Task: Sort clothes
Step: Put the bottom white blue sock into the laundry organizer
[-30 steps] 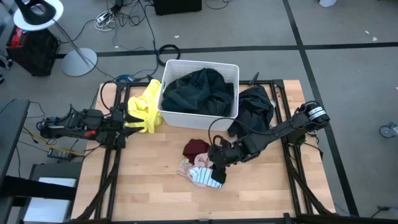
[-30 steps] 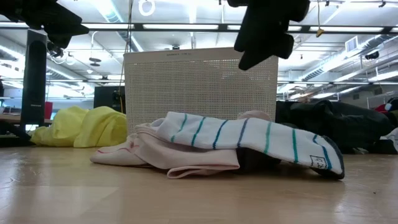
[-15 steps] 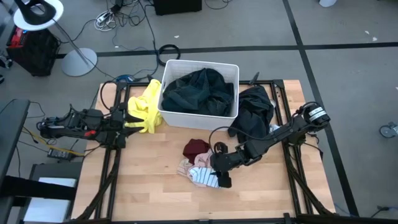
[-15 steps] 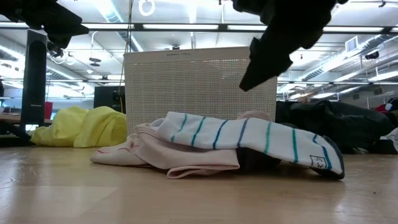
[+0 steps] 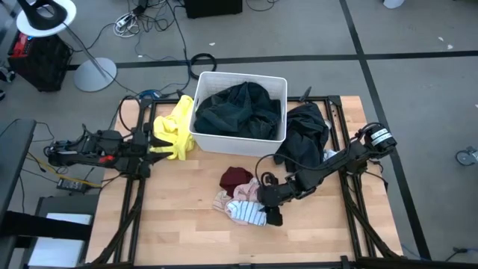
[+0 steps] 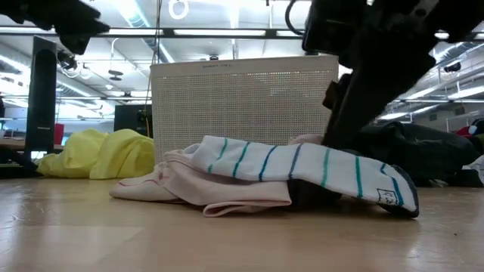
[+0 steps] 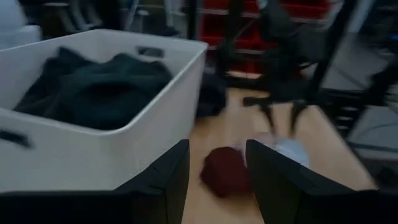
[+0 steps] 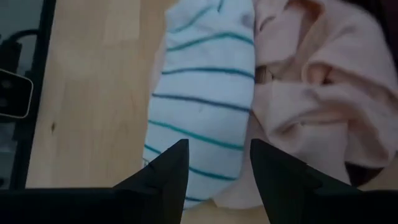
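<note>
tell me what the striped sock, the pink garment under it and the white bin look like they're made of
Striped sock: a knit, probably cotton, matte; fine ribbing shows between the teal and navy stripes.
Pink garment: soft, matte woven or jersey cloth, judging by its loose rumpled folds.
White bin: apparently rigid plastic, with a fine perforated grid across its wall and straight, stiff edges.

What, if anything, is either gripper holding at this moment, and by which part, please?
Nothing is held. The right gripper hangs open just above the striped sock; the left gripper waits open beside the bin.
</note>
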Robot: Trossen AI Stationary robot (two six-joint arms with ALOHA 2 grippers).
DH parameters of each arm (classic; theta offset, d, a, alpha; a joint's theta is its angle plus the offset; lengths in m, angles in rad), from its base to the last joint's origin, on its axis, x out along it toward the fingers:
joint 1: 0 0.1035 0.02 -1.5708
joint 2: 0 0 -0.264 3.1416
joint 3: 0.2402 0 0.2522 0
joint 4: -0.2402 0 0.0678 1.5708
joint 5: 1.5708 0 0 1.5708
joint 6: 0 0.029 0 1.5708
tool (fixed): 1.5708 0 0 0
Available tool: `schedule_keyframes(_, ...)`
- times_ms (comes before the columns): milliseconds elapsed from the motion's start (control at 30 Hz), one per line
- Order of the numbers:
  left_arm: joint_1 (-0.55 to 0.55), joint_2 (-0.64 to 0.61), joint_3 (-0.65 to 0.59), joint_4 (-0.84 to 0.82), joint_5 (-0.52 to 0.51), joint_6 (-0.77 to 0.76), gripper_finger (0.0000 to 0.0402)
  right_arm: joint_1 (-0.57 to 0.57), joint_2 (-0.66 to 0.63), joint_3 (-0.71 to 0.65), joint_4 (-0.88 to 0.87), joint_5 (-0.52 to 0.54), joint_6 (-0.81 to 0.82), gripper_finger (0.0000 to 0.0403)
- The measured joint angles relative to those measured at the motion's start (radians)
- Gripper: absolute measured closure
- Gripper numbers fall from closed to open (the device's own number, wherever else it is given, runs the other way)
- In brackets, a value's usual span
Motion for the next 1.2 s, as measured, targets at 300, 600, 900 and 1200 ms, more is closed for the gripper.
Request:
schedule_keyframes(300, 0.000, 0.073, -0.089, 0.150, 0.191, -0.021, 0.0238, 0.000, 0.000, -0.013, 0.012, -0.002, 0.035, 0.0231)
schedule_keyframes(600, -0.112, 0.393, -0.066, 0.402, 0.113, -0.022, 0.0238, 0.000, 0.000, -0.013, 0.011, 0.013, 0.035, 0.0231)
schedule_keyframes(900, -0.204, 0.582, -0.009, 0.540, 0.044, -0.118, 0.0238, 0.000, 0.000, -0.013, 0.004, 0.017, 0.037, 0.0231)
schedule_keyframes(1200, -0.203, 0.614, -0.008, 0.722, 0.084, -0.260, 0.0238, -0.005, 0.000, -0.013, 0.010, 0.018, 0.037, 0.0231)
